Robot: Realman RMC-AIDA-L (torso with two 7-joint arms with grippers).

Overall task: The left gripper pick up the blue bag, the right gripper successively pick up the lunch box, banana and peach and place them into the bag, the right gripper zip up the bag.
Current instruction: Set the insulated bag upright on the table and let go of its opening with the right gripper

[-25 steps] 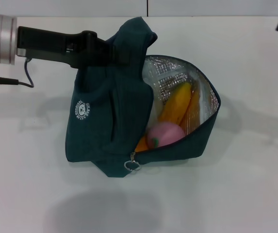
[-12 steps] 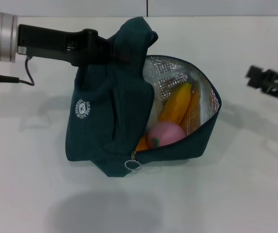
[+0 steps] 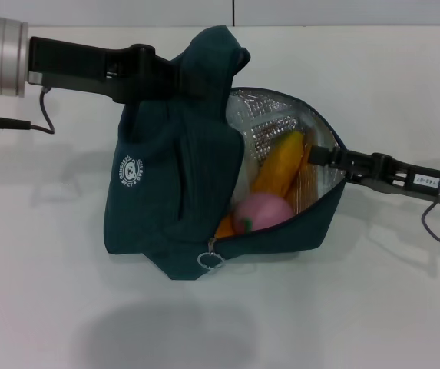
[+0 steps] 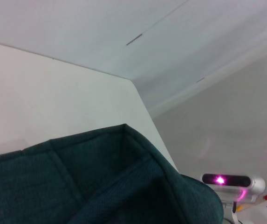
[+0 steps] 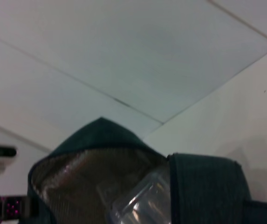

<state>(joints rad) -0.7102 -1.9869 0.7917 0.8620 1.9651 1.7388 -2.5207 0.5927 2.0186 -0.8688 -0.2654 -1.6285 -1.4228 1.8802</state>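
head view: left gripper [image 3: 175, 81] is clamped on the blue bag [image 3: 173, 192] by its top, mid-table. banana [image 3: 279, 163] and peach [image 3: 261, 211] are inside.
what changed: right gripper [image 3: 321, 156] just swung in to the bag's open rim, can't tell if it's open. Gripping the right rim looks next, ring pull [image 3: 210, 262] is at the front.
left wrist: just bag fabric [image 4: 100, 182].
right wrist: foil lining [image 5: 82, 182], lunch box [image 5: 140, 200] tucked inside.

You have the blue bag [image 3: 181, 192] mid-table [image 3: 373, 307], mouth facing right. Inside it, the banana [image 3: 281, 163] lies farther in, with the peach [image 3: 262, 211] nearer, touching it; the lunch box [image 5: 140, 200] sits within too. The left gripper [image 3: 175, 77] meets the bag's far-left top. The right gripper [image 3: 321, 156] sits at the mouth's right rim.
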